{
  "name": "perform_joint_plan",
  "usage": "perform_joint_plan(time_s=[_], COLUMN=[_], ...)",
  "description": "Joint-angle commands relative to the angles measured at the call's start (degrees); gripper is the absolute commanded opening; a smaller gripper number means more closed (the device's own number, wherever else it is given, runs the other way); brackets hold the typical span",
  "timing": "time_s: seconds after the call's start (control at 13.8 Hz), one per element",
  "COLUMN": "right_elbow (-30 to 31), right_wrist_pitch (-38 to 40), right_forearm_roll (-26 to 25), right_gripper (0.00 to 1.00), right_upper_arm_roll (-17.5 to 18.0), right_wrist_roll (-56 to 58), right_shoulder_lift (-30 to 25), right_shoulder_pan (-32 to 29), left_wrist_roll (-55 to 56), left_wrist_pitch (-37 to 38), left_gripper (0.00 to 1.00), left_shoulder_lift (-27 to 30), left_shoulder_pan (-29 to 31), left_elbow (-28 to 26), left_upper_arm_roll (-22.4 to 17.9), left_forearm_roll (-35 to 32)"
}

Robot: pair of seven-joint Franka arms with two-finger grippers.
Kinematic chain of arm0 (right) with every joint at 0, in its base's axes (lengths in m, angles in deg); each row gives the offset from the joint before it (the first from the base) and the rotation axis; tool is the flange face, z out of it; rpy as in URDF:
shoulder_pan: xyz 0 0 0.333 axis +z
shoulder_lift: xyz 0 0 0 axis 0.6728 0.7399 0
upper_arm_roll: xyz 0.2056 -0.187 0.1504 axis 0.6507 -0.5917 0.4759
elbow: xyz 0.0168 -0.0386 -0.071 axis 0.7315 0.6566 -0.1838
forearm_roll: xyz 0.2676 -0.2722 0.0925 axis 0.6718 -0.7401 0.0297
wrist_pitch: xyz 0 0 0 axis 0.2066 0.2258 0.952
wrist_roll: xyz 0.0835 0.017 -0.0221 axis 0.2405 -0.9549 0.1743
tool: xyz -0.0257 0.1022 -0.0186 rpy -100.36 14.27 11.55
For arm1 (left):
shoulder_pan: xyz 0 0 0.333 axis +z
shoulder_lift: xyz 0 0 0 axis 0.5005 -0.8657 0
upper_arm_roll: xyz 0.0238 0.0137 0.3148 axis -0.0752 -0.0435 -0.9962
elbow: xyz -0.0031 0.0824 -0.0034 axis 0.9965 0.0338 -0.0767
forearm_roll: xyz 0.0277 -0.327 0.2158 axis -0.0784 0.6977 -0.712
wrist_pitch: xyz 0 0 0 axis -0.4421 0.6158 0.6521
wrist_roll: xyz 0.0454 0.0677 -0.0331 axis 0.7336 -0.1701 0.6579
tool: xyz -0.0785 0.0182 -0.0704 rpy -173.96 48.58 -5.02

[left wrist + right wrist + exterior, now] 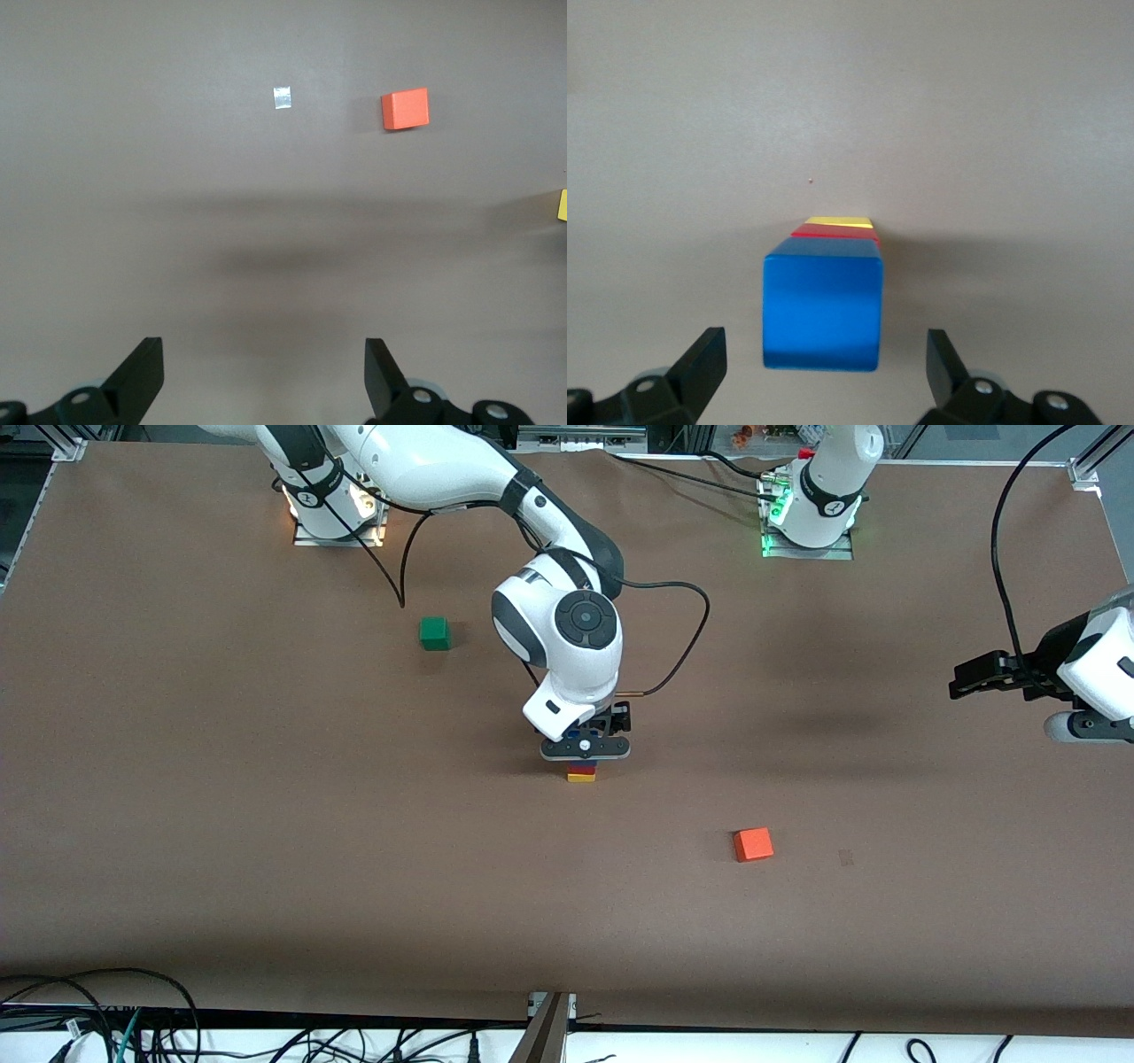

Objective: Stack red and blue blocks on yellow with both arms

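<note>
The blue block [822,305] sits on the red block [833,233], which sits on the yellow cube [838,221]. In the front view the stack stands mid-table, with the yellow cube [581,777] and red block [582,768] showing and the blue one mostly hidden under the gripper. My right gripper [586,755] is right over the stack. It is open [824,341], with its fingers above the blue block. My left gripper [961,682] hangs open and empty [263,350] over the left arm's end of the table.
An orange cube [753,844] lies nearer to the front camera than the stack, toward the left arm's end; it also shows in the left wrist view [405,109]. A green cube [434,633] lies farther from the camera, toward the right arm's base. A small pale mark [282,97] is on the table.
</note>
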Motion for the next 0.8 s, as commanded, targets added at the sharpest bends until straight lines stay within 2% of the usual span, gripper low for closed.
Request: perform_joint_plan(time_s=[0.0,0.36,0.44,0.51,0.73], right_elbow=[-1.0,-0.1,0.8,2.8,12.5], right_wrist_pitch=[4.2,11.9,13.0,14.5,14.9], right_forearm_roll=[-0.4,1.5,3.6,5.8,6.5], right_gripper=[1.00,1.00,1.00,1.00,1.00], right_upper_arm_roll=[-0.5,-0.2,-0.2,-0.2,-0.3], right_wrist_roll=[0.5,1.6,2.5,4.7,10.7], right_shoulder_lift=[-3.8,-12.6,-14.2,-16.6,-25.3], right_shoulder_pan=[-2.3,-16.6,-19.3,-21.4,-27.4], left_wrist_roll=[-1.5,-1.5,-1.5,-1.5,-1.5], left_wrist_pitch=[-0.6,-0.6,-0.6,-0.6,-0.6], left_gripper=[1.00,1.00,1.00,1.00,1.00], left_shoulder_lift=[0.3,-0.1,-0.1,-0.2,-0.2], left_shoulder_pan=[0.6,0.9,0.8,0.8,0.9], left_elbow=[-0.4,-0.3,-0.3,-0.3,-0.3], left_upper_arm_roll=[0.0,-0.2,-0.2,-0.2,-0.3], left_forearm_roll=[0.9,1.0,1.0,1.0,1.0])
